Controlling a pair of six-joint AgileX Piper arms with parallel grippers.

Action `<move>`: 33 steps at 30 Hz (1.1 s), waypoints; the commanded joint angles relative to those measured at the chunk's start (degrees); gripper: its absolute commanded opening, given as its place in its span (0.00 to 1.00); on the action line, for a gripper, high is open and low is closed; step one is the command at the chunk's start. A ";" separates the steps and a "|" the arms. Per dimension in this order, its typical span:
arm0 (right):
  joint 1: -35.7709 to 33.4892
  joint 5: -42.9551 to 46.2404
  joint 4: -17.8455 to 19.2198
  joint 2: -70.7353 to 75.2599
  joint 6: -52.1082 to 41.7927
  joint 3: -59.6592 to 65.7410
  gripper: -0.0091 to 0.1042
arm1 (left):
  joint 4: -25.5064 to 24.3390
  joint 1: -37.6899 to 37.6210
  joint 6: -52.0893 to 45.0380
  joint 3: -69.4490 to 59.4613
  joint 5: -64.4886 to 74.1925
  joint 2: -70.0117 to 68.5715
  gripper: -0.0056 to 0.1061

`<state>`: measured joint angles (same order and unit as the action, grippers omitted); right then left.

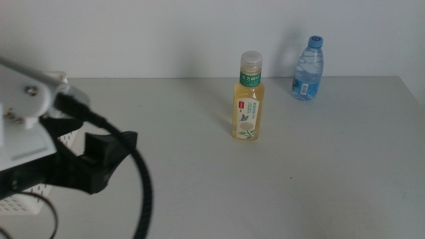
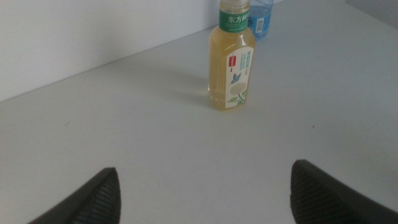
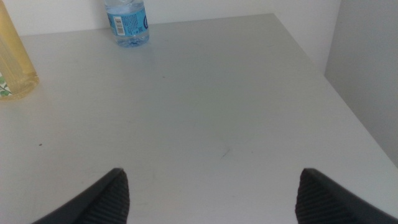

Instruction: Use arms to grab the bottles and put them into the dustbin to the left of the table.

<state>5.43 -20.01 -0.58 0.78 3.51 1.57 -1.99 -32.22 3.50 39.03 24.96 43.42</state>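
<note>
A yellow tea bottle [image 1: 249, 99] with a pale cap stands upright mid-table, also seen in the left wrist view [image 2: 231, 68] and at the edge of the right wrist view [image 3: 13, 65]. A small clear water bottle [image 1: 309, 70] with a blue cap stands at the back right [image 3: 127, 25], partly hidden behind the tea bottle in the left wrist view [image 2: 260, 15]. My left arm [image 1: 86, 159] hangs over the table's left side above the white dustbin [image 1: 30, 204]. The left gripper [image 2: 205, 168] is open and empty, facing the tea bottle from a distance. The right gripper [image 3: 211, 171] is open and empty over the table's right part.
The light grey table [image 1: 279, 186] ends at a white wall behind the bottles. Its right edge [image 3: 348, 106] drops off beside the right gripper. A black cable [image 1: 143, 192] loops down from the left arm.
</note>
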 commanded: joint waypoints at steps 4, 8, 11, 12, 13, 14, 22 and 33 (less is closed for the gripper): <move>-0.04 3.03 0.58 1.22 -0.28 -0.46 0.91 | 4.16 -0.44 -4.94 1.46 -19.32 11.32 0.89; -0.04 3.03 0.58 1.22 -0.28 -0.46 0.91 | 4.34 -2.73 -5.34 1.46 -32.03 20.04 0.89; -0.04 3.03 0.58 1.22 -0.28 -0.46 0.91 | 4.07 -3.59 -4.91 1.46 -41.62 26.28 0.89; -0.04 3.03 0.58 1.22 -0.28 -0.46 0.91 | 4.07 -3.76 -4.65 1.46 -44.99 28.08 0.89; -0.04 3.03 0.58 1.22 -0.28 -0.46 0.91 | 4.07 -3.87 -4.45 1.46 -47.58 30.71 0.89; -0.04 3.03 0.58 1.22 -0.28 -0.46 0.91 | 4.02 -3.93 -4.43 1.46 -50.99 32.88 0.89; -0.04 3.03 0.58 1.22 -0.28 -0.46 0.91 | 2.45 -3.93 -4.81 4.99 -64.58 48.41 0.89; -0.04 3.03 0.58 1.22 -0.28 -0.46 0.91 | 1.99 -3.93 -1.01 17.03 -65.62 62.42 0.89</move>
<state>5.43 -20.01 -0.58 0.78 3.51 1.57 0.00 -35.96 0.70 53.44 -35.50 107.07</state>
